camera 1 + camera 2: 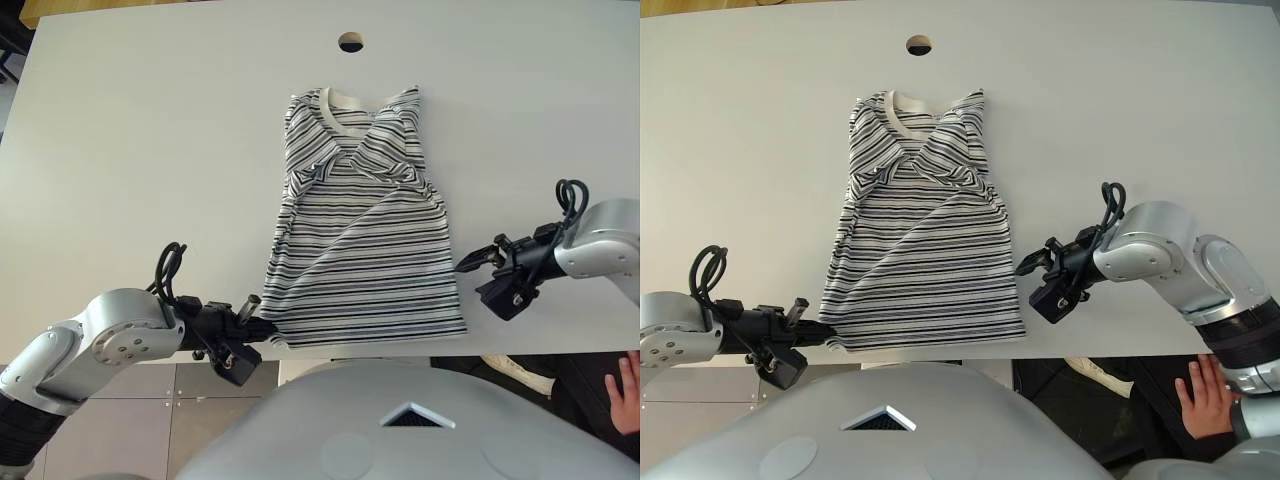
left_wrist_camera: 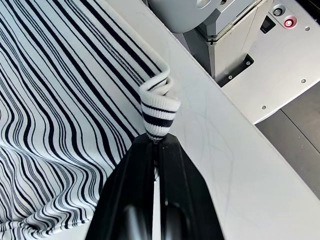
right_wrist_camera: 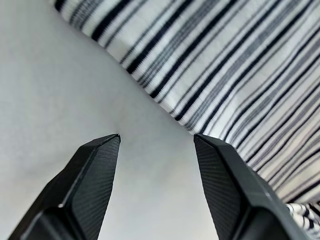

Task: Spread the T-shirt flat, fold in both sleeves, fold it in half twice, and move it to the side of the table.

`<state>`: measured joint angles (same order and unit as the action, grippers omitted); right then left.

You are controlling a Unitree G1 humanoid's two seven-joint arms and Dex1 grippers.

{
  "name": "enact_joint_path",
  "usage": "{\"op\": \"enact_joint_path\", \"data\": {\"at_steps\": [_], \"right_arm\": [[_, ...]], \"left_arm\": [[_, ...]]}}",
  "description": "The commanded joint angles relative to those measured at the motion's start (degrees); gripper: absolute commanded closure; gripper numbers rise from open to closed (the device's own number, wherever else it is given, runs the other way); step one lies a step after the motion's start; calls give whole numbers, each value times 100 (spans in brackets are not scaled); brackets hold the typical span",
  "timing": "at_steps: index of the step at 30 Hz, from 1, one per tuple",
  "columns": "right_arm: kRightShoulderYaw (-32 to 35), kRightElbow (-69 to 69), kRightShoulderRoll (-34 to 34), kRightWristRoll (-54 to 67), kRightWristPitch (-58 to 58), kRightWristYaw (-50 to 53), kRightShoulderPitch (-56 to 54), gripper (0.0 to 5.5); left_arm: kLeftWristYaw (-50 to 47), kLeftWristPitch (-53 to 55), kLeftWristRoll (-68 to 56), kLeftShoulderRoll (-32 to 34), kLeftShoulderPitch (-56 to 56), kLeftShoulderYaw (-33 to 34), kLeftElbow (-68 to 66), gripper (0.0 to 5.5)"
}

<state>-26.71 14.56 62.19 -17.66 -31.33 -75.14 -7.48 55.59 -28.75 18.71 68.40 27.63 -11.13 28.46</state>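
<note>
White table (image 1: pixel 150 150), striped shirt (image 1: pixel 355 240), sleeves in. Left hand (image 2: pixel 156 144) pinches hem corner (image 2: pixel 159 107); right hand (image 3: pixel 157 137) spread beside shirt. Right should grip opposite corner before lifting evenly.

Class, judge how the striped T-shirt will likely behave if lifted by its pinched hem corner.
Probably floppy: the T-shirt bunches in folds below the collar. Likely light: the left gripper pinches just one hem corner. It should sag and drape.

The T-shirt (image 1: pixel 360 240) lies on the tabletop (image 1: pixel 150 150), collar toward the far edge and hem at the near edge. A hole (image 1: pixel 351 42) sits beyond the collar. The left gripper (image 1: pixel 262 325) pinches the shirt's near-left corner. The right gripper (image 1: pixel 468 262) is just right of the shirt, not touching it.
</note>
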Motion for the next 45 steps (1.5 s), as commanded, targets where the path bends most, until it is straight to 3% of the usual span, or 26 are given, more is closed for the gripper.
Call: {"op": "enact_joint_path", "data": {"at_steps": [1,16,28,31,39,45], "right_arm": [[-183,-18,42,293,-176,-171,71,276],[-558,328,-471,867,112,-317,70,276],[-518,259,-445,776,159,-293,68,508],[-506,232,-449,735,176,-313,-1,536],[-232,344,-116,1141,710,-649,-132,536],[-151,1098,1237,2508,2186,-1706,369,536]], "left_arm": [[-69,140,101,-100,82,56,138,537],[-37,263,300,-384,80,-64,282,537],[-39,239,344,-408,183,-50,345,540],[-48,233,371,-396,223,-28,350,540],[54,407,375,-351,281,72,524,540],[435,1697,-1017,-374,1054,8,1539,540]]}}
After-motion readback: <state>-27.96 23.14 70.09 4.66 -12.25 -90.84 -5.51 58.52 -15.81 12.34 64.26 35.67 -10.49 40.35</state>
